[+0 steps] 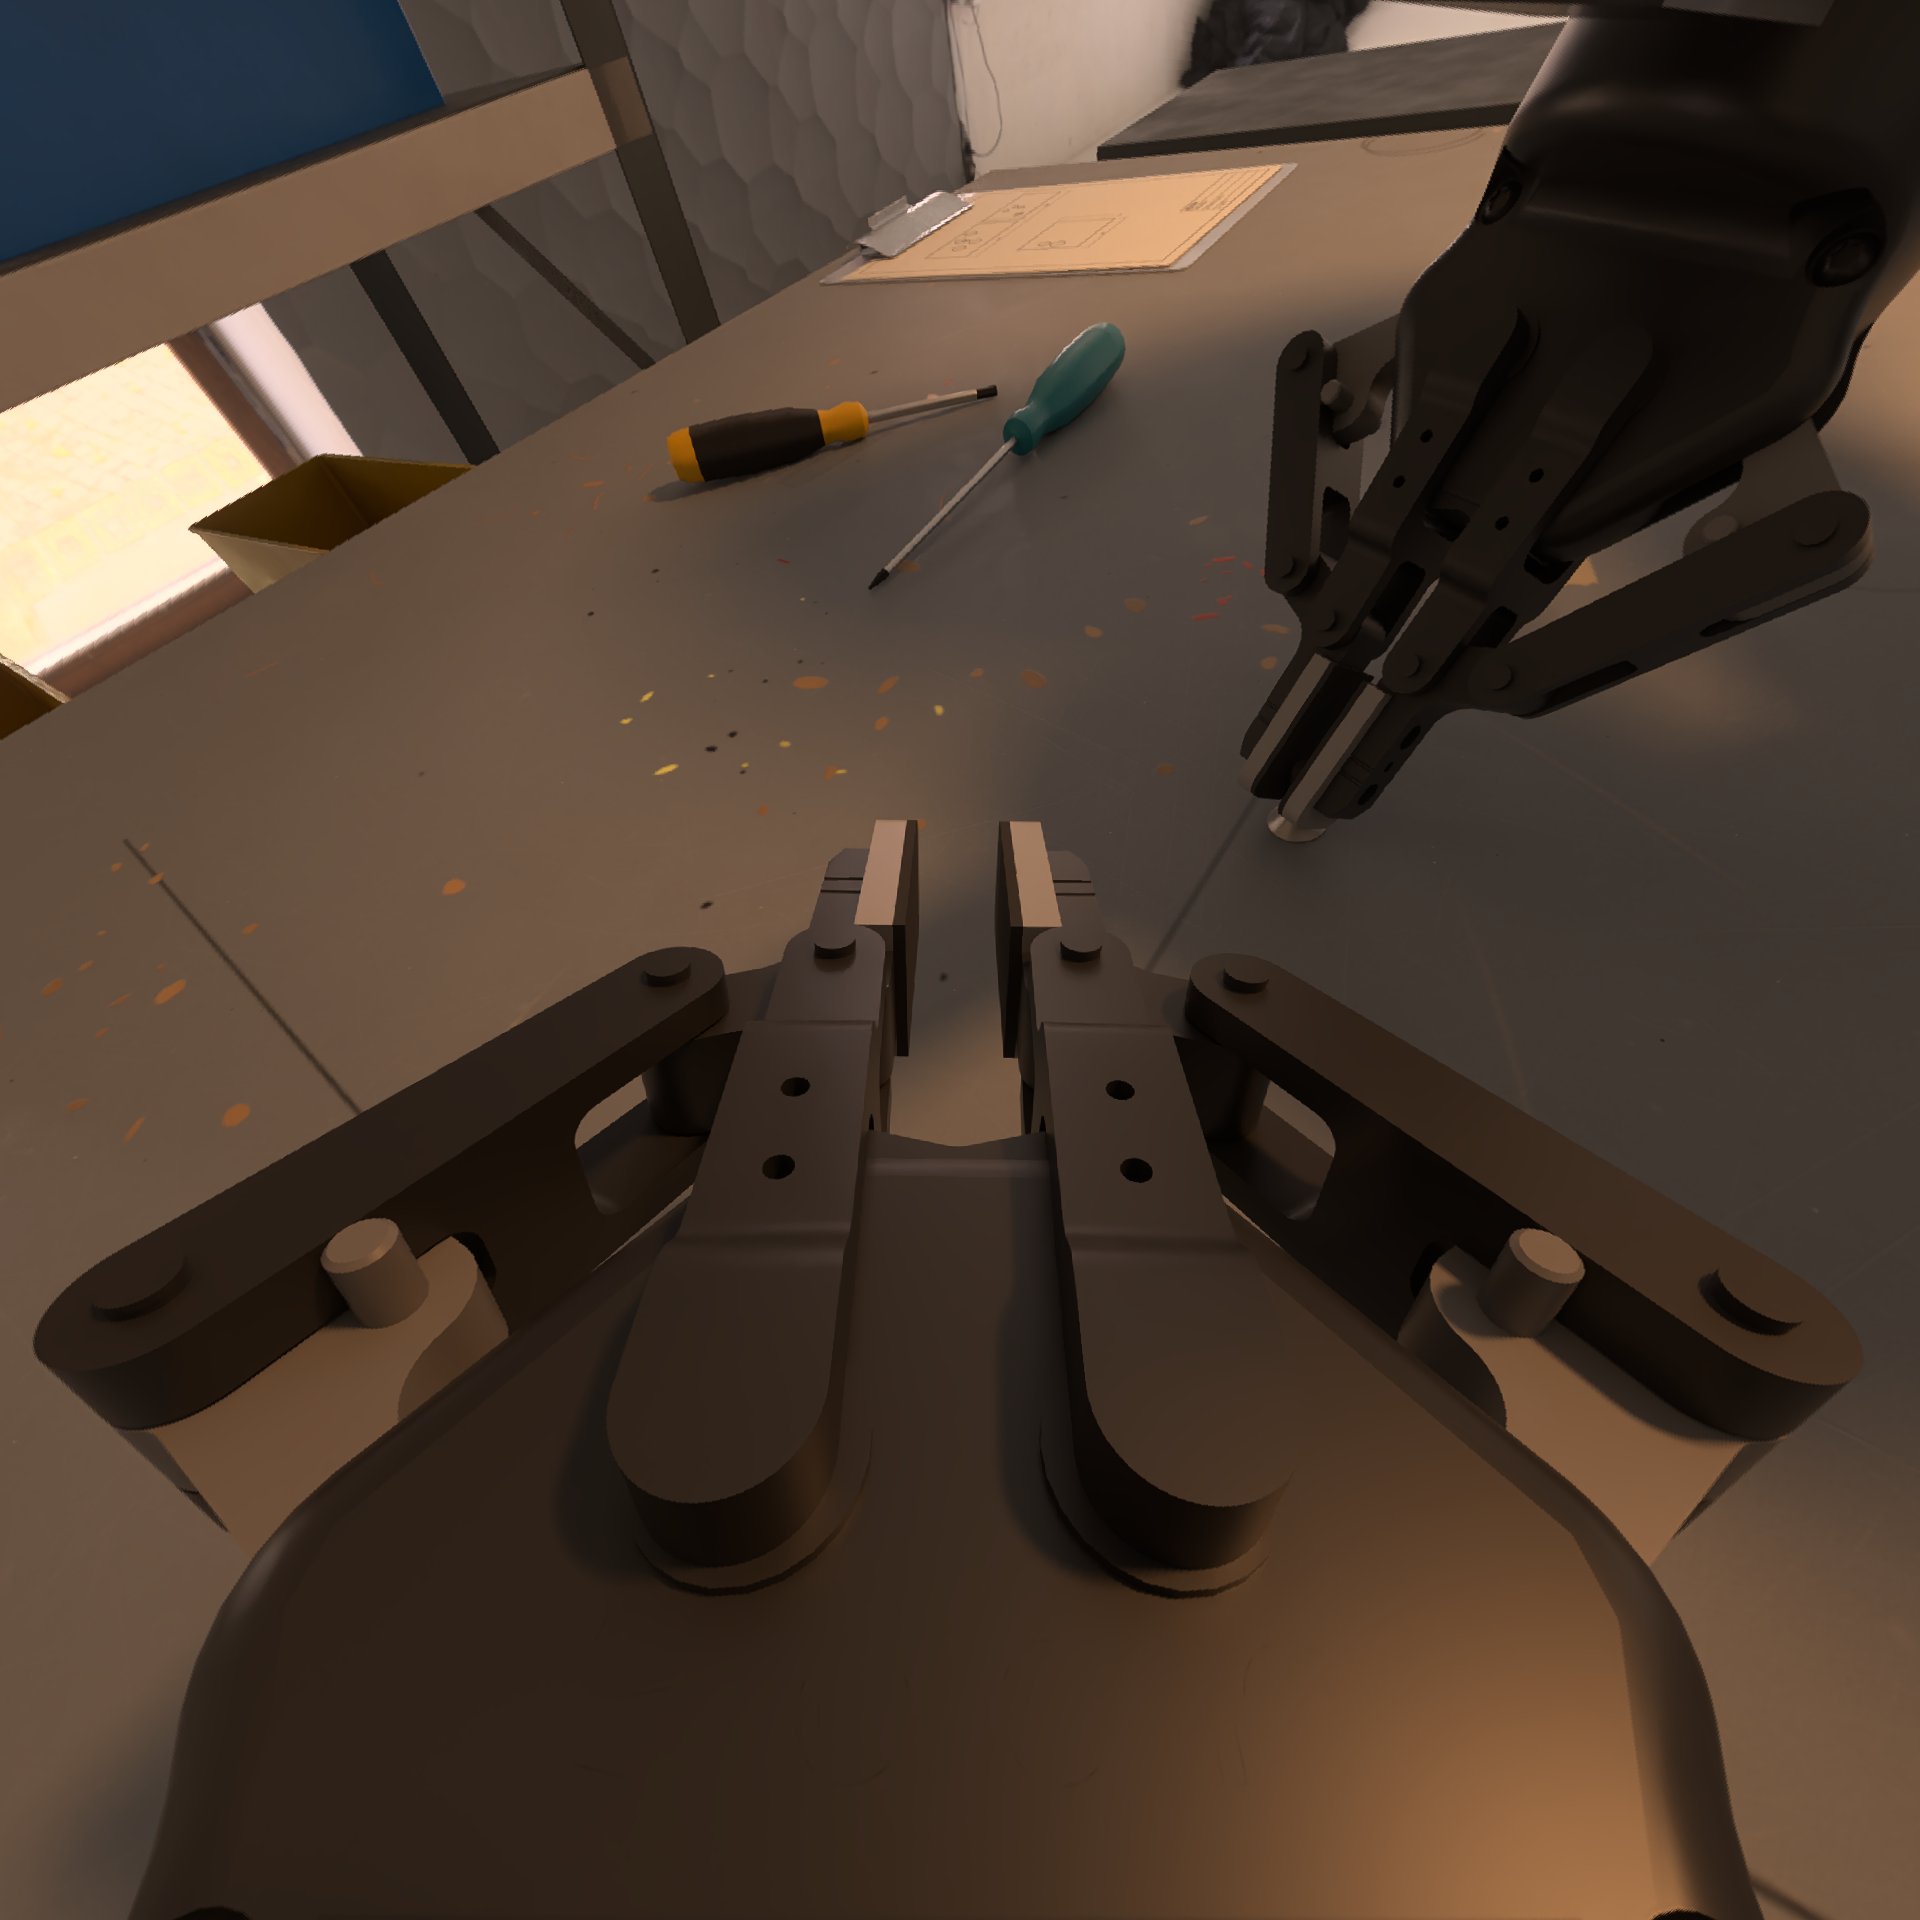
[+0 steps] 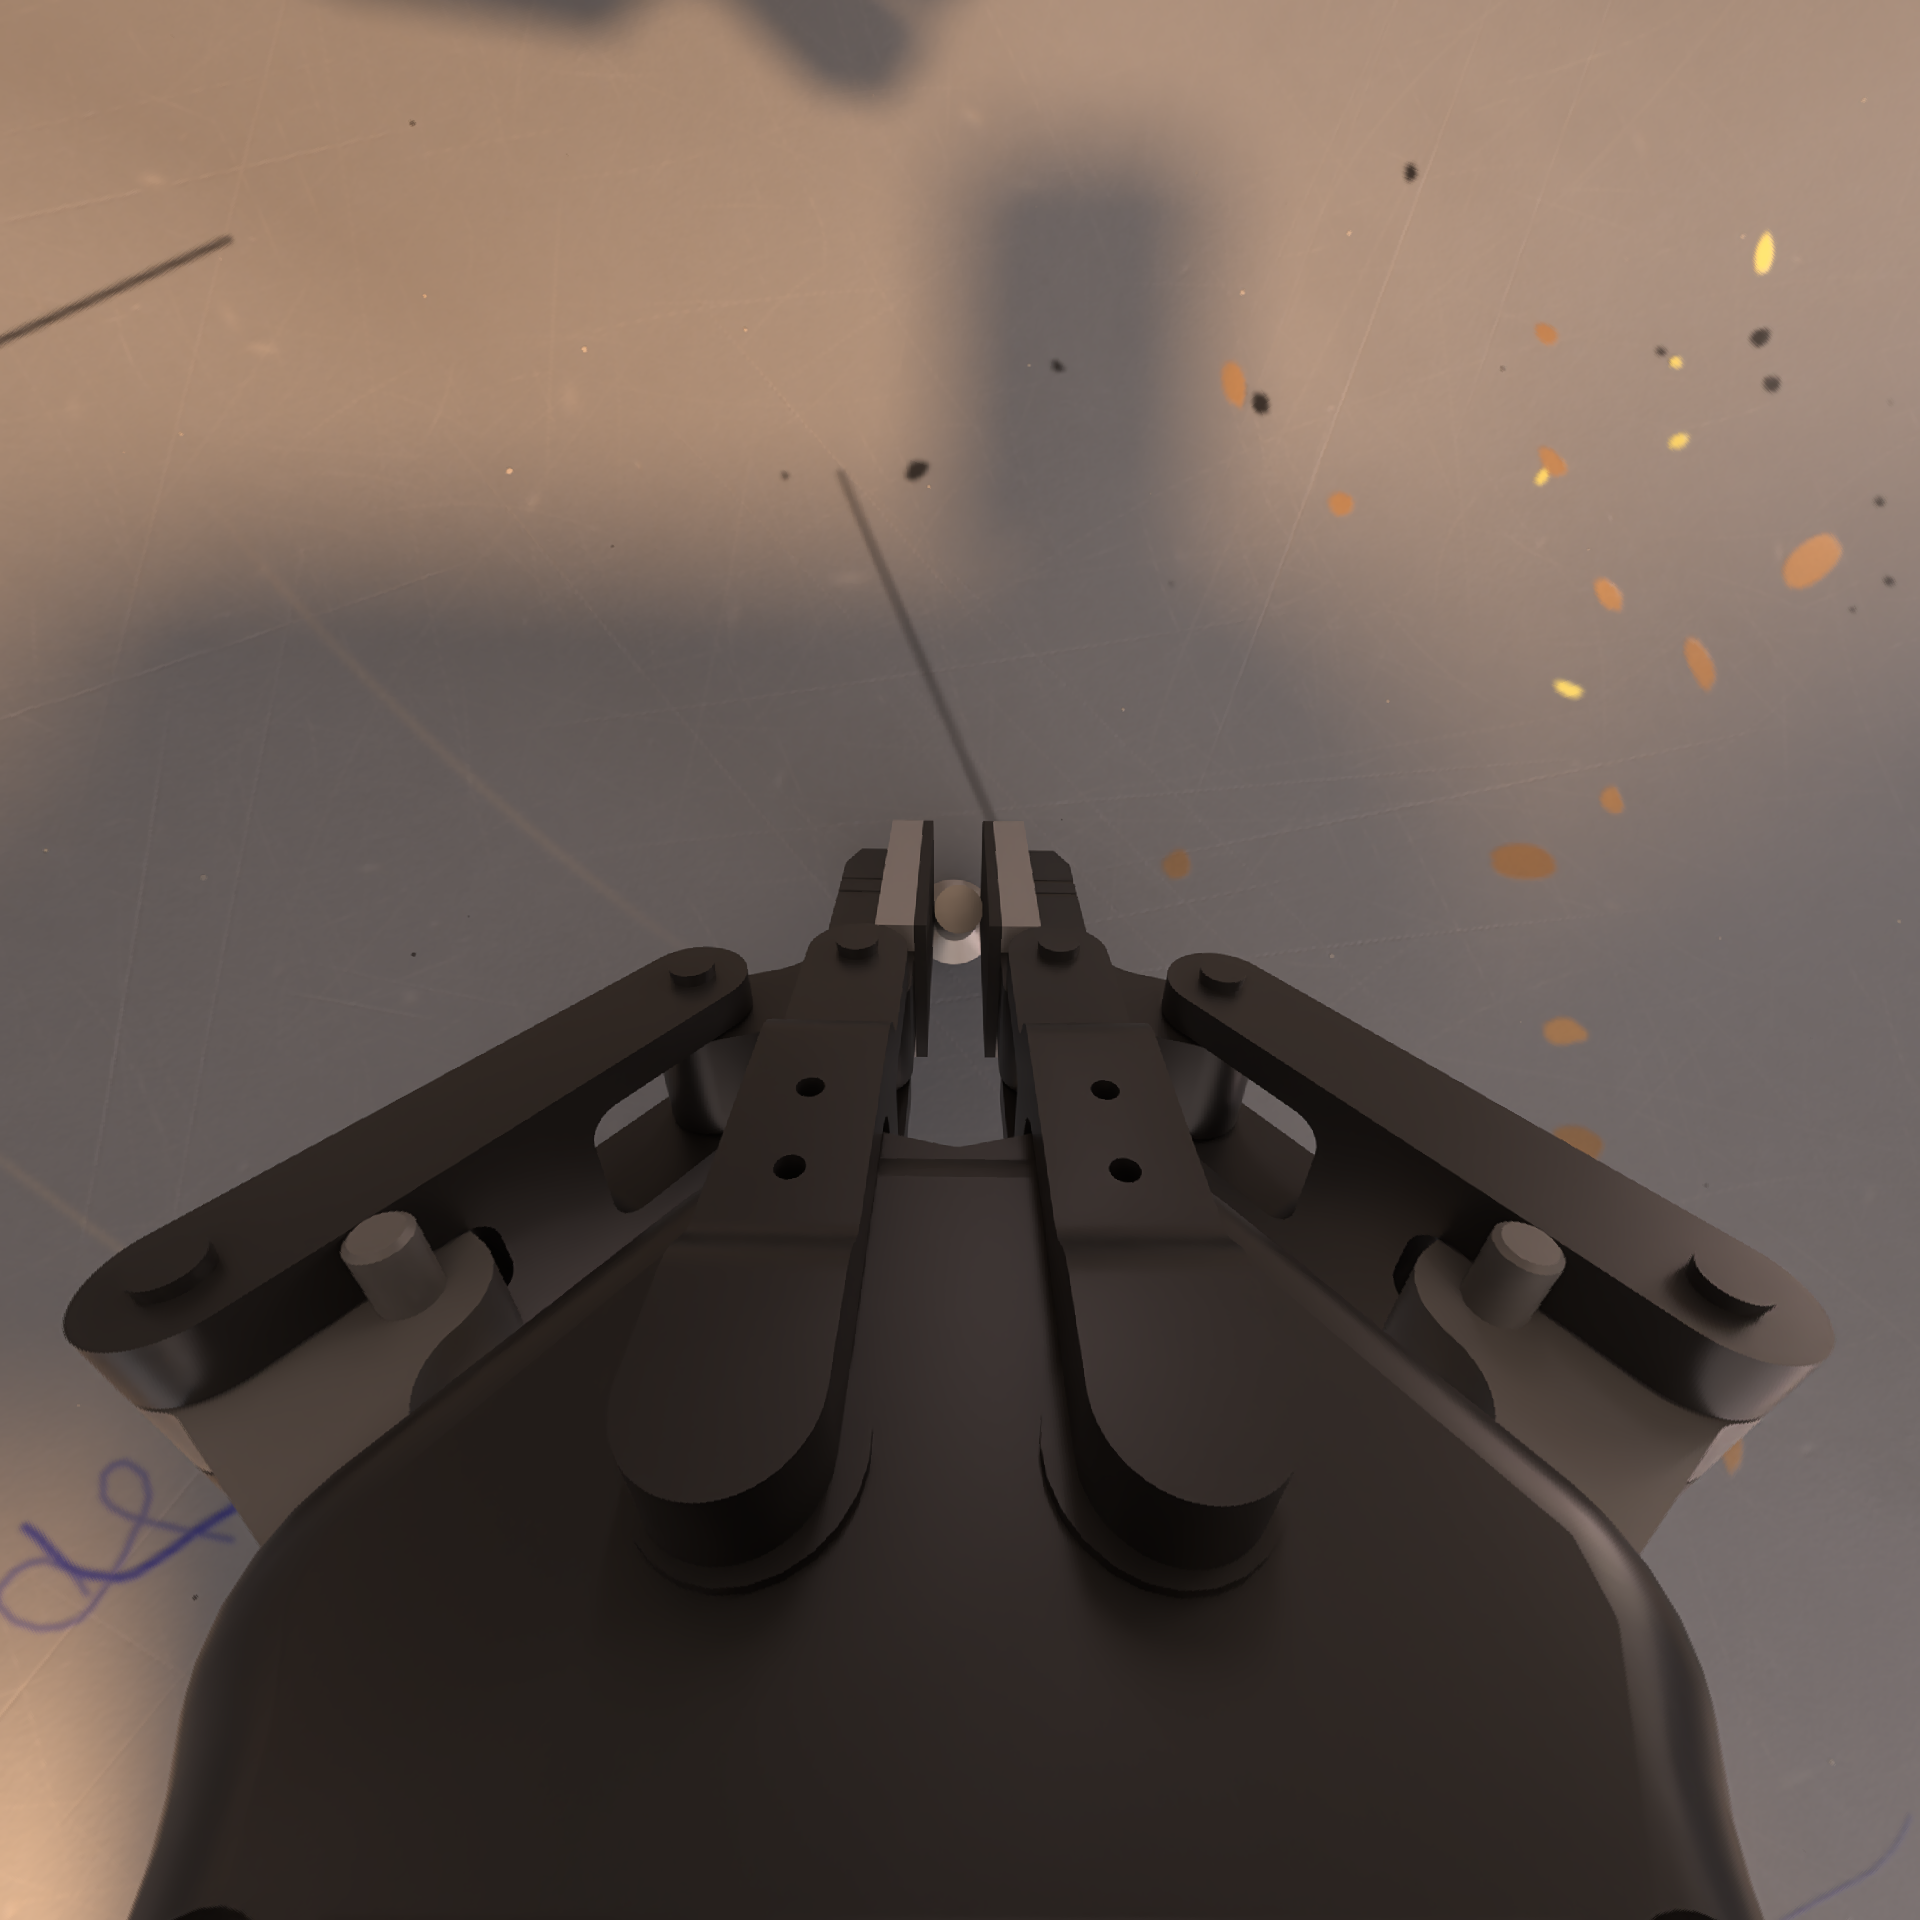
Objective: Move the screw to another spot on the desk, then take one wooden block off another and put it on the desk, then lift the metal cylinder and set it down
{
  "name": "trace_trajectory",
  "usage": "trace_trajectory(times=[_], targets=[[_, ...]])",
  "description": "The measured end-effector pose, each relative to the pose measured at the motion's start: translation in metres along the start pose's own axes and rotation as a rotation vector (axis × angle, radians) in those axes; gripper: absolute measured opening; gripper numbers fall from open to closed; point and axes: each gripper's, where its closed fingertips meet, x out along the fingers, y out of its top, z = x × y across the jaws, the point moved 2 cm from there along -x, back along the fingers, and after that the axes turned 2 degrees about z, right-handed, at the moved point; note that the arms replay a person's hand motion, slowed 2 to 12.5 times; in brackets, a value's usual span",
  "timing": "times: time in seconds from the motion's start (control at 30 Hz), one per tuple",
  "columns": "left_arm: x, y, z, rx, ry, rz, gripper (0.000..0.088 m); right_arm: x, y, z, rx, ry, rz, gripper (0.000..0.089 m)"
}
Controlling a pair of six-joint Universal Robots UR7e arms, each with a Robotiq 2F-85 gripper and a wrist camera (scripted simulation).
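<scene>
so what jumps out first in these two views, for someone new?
The right tool at the right of the left wrist view, pinching the small metal screw with its head at the desk. Beyond it lie two screwdrivers, one black and orange, one teal, with a clipboard farther back. The left tool hangs nearly shut and empty over the paint-speckled surface.

The grey counter (image 1: 436, 727) carries small orange, yellow and black paint spots and thin scratches. Behind it a metal shelf frame (image 1: 644, 177) stands before a grey wall (image 1: 810, 114) with a honeycomb pattern. Warm light enters from a bright window (image 1: 114, 499) at left.
</scene>
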Motion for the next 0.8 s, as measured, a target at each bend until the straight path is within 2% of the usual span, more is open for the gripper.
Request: trace_trajectory(times=[0.63, 0.8], targets=[[0.0003, 0.0, 0.0009, 0.0, -0.005, -0.002, 0.0138, 0.0001, -0.0006, 0.0026, 0.037, -0.011, 0.019, 0.0083], [0.0003, 0.0001, 0.0012, 0.002, -0.005, -0.002, 0.0139, -0.0009, -0.0028, 0.0043, 0.056, -0.011, 0.022, 0.0253]])
